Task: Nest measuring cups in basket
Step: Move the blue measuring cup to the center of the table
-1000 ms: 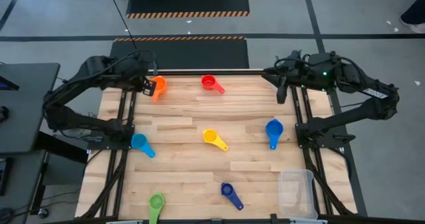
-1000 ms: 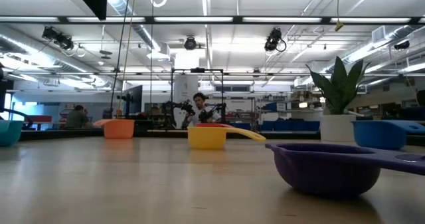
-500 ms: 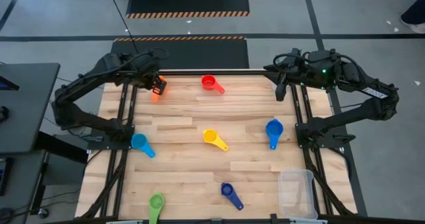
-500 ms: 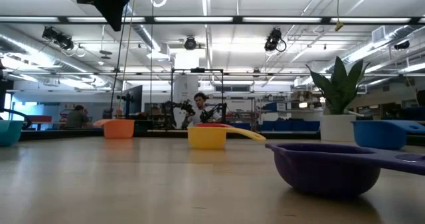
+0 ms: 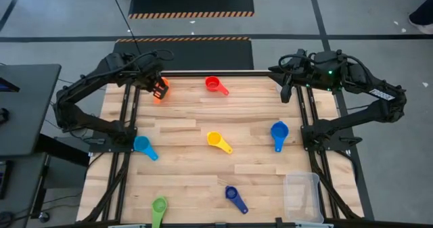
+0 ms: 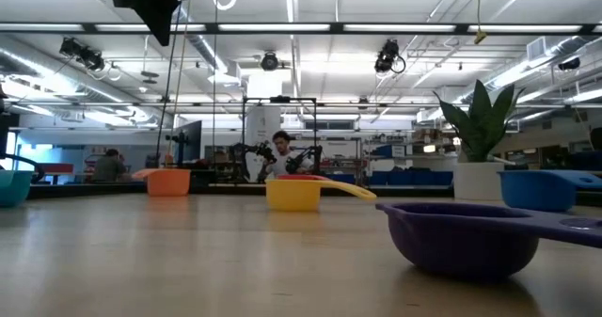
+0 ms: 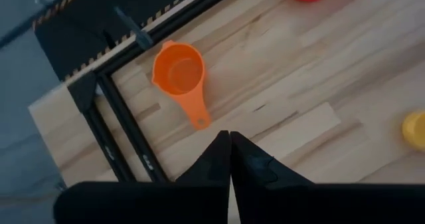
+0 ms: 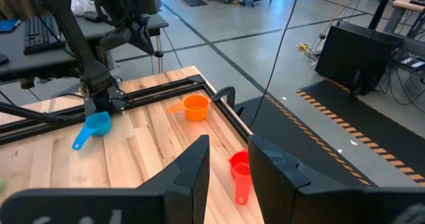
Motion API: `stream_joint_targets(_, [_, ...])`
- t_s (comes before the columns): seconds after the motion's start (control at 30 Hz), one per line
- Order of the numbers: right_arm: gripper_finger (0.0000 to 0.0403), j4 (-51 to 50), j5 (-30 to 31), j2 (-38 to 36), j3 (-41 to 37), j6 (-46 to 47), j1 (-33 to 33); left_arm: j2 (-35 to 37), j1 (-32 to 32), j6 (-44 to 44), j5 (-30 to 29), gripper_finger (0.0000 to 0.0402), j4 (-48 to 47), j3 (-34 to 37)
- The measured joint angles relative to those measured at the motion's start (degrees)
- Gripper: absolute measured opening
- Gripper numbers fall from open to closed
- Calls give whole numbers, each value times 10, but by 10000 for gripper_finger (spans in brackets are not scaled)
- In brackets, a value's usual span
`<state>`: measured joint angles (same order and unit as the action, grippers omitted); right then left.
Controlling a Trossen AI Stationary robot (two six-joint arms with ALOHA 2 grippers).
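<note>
My left gripper point(image 7: 230, 137) hangs shut above the orange measuring cup point(image 7: 178, 71), over its handle end, clear of it. The cup stands bowl up on the table's far left corner point(image 5: 160, 93). The other cups also rest on their bases: red point(image 5: 215, 85), yellow point(image 5: 218, 141), blue point(image 5: 279, 132), light blue point(image 5: 143, 146), green point(image 5: 159, 206) and dark blue point(image 5: 233, 197). The clear basket point(image 5: 302, 195) stands at the near right. My right gripper point(image 5: 287, 93) waits open above the table's far right edge.
Black frame rails point(image 5: 128, 140) run along the table's left and right sides and its far edge. In the low view a plant in a white pot point(image 6: 478, 181) stands beyond the table. A person shows far back in the room.
My left gripper has moved toward the table's right edge and a little down, coming over the orange cup, and has rolled about its own axis. It now shows at the top of the low view. The cups have stayed in place.
</note>
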<state>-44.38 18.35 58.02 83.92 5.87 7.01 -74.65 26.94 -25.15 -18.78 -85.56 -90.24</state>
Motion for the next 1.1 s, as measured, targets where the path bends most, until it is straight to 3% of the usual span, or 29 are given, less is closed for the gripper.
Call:
stream_joint_targets(0.33, [110,0,0,0,0,0,0,-42,35,18,-7,84,1,0])
stream_joint_targets(0.57, [110,0,-1,0,0,0,-1,-103,81,-35,-6,127,0,0])
stream_joint_targets(1.1, [110,0,-28,0,0,6,-1,-289,164,-18,62,135,54,0])
